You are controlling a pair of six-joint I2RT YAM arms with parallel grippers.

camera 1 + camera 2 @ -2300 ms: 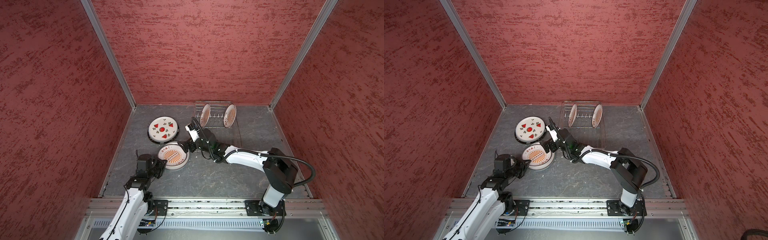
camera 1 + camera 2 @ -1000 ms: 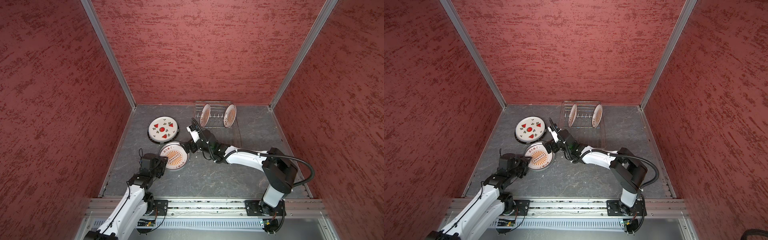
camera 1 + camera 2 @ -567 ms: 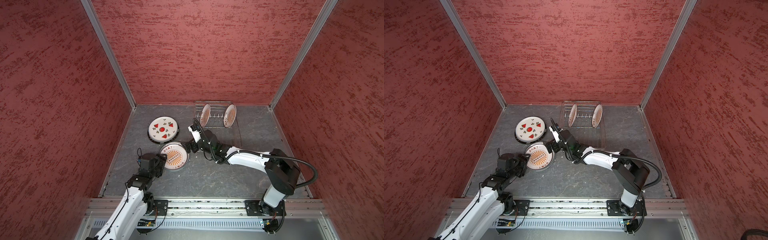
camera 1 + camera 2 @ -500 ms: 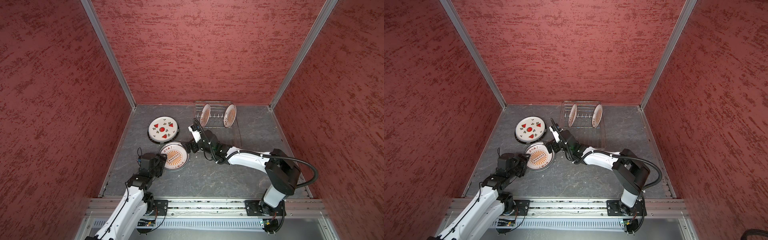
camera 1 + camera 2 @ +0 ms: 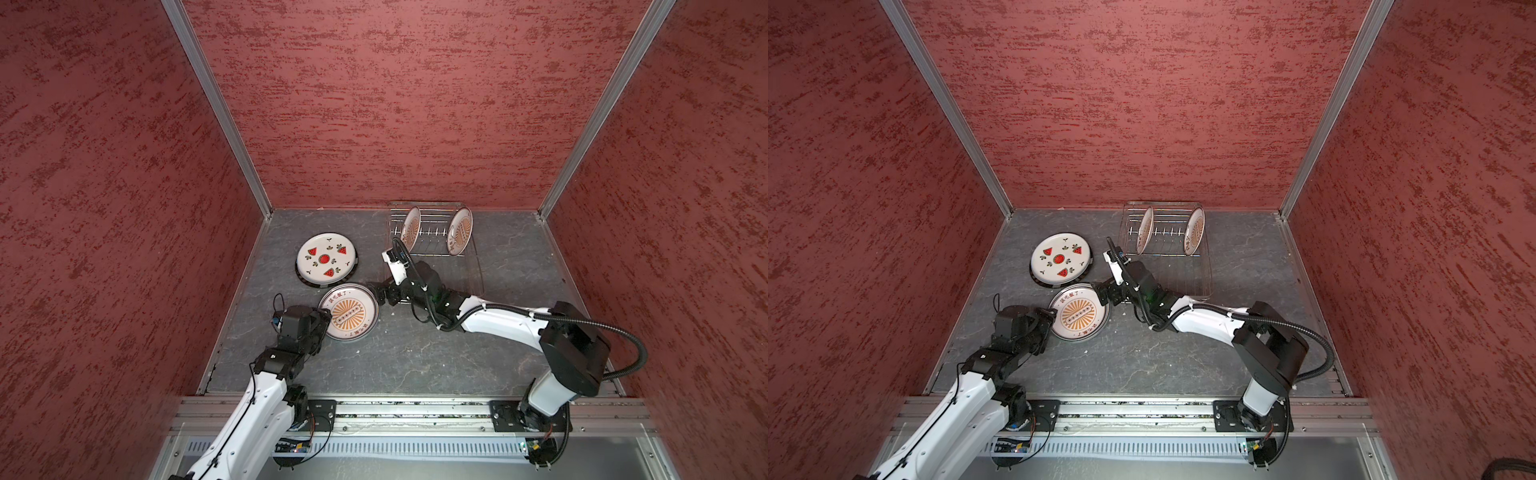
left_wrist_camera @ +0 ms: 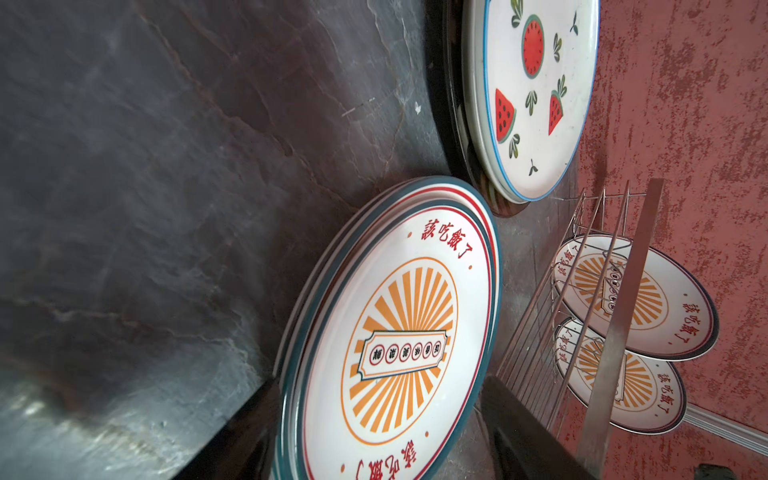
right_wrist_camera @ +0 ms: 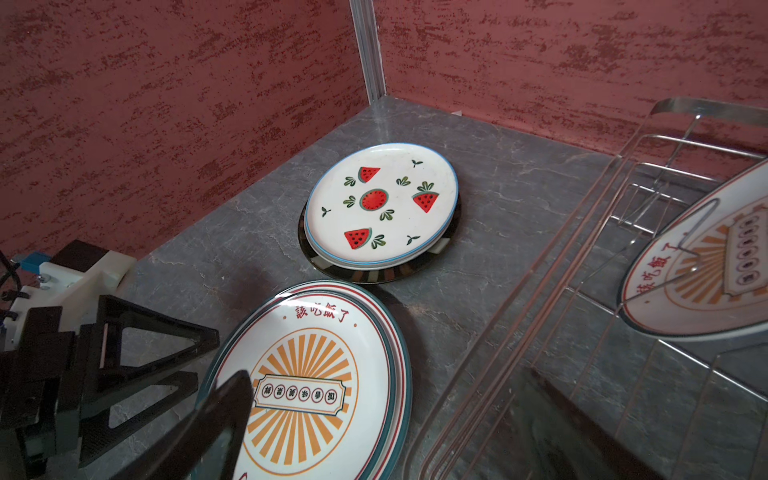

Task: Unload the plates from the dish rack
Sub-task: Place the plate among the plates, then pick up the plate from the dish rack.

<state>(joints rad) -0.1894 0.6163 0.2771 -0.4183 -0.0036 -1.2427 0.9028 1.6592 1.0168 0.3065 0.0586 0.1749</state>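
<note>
While the left hand (image 5: 323, 321) gapes, the sunburst plate (image 5: 348, 312) lies alongside.

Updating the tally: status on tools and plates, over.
Both tools open: left tool astride sunburst stack rim, right tool beside it. Two plates upright in the dish rack. Nothing blocking.

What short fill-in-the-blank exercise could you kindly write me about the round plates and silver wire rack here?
The silver wire dish rack holds ____ upright round white sunburst-printed plates.
The blue-rimmed round white plate shows red ____ slices.
The left gripper and right gripper flank a flat teal-rimmed plate whose sunburst is ____.
Missing words: two; watermelon; orange.
</note>
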